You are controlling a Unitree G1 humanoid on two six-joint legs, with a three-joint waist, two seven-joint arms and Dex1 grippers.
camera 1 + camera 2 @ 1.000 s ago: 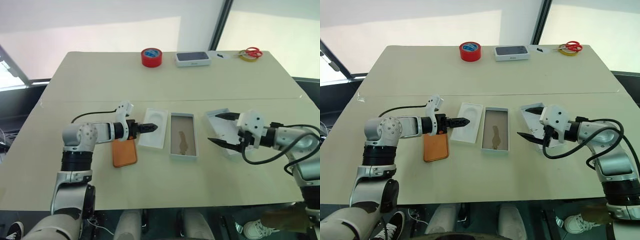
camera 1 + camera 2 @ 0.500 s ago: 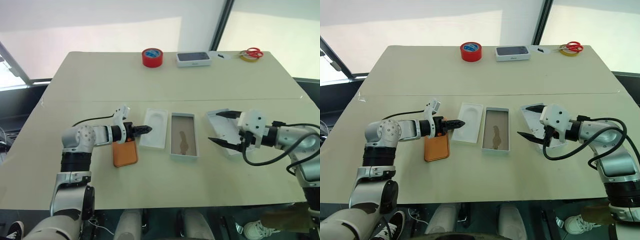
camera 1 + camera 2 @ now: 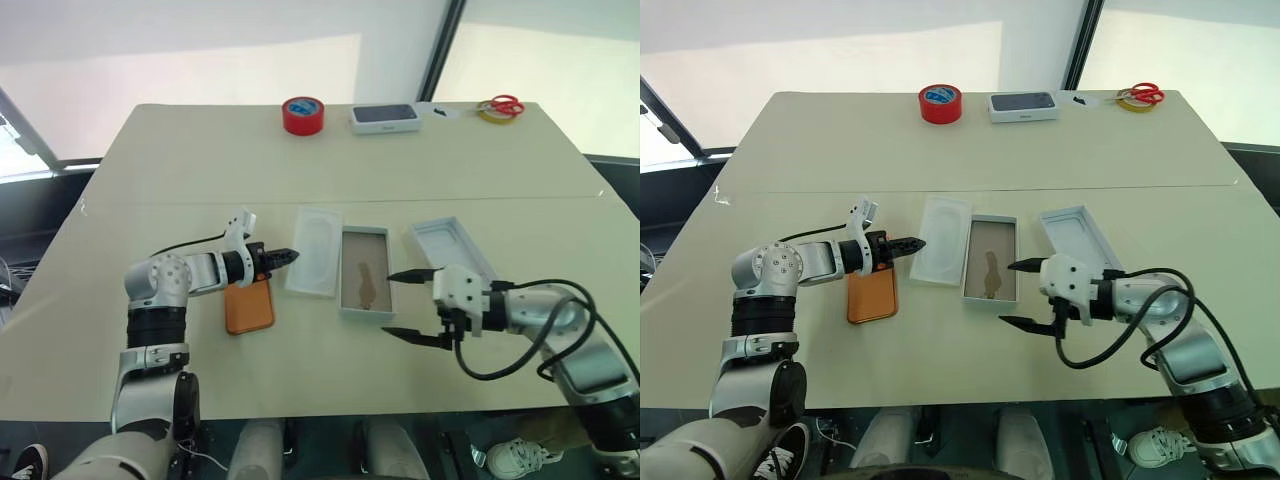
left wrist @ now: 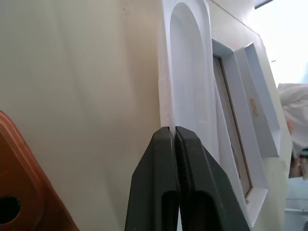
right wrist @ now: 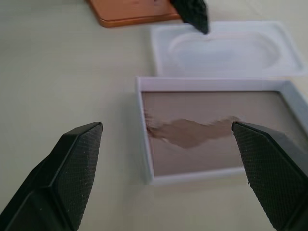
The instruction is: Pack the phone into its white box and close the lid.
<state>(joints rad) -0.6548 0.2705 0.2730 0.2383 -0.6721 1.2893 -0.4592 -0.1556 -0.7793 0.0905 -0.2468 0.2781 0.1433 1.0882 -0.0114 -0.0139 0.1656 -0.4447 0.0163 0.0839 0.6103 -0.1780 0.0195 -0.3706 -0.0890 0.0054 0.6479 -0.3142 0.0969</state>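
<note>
The orange phone point(image 3: 248, 305) lies flat on the table at the left. To its right sit the thin white insert point(image 3: 315, 265) and then the white box point(image 3: 346, 290), open, with a tan floor. The lid point(image 3: 450, 245) lies open side up, to the right of the box. My left gripper point(image 3: 287, 256) is above the phone's far end, shut on the insert's left rim point(image 4: 166, 96). My right gripper point(image 3: 400, 305) stands open just right of the box's near end, holding nothing. The right wrist view looks past its fingers point(image 5: 72, 168) onto the box point(image 5: 144, 144).
At the table's far edge are a red tape roll point(image 3: 302, 114), a closed white box with a dark top point(image 3: 385, 117), scissors point(image 3: 505, 103) and a yellow tape roll point(image 3: 490, 114). A cable runs from my left wrist.
My left gripper has shut on the insert's rim, and the insert has skewed slightly towards the box. My right gripper, still open, has swung left from over the lid to beside the box.
</note>
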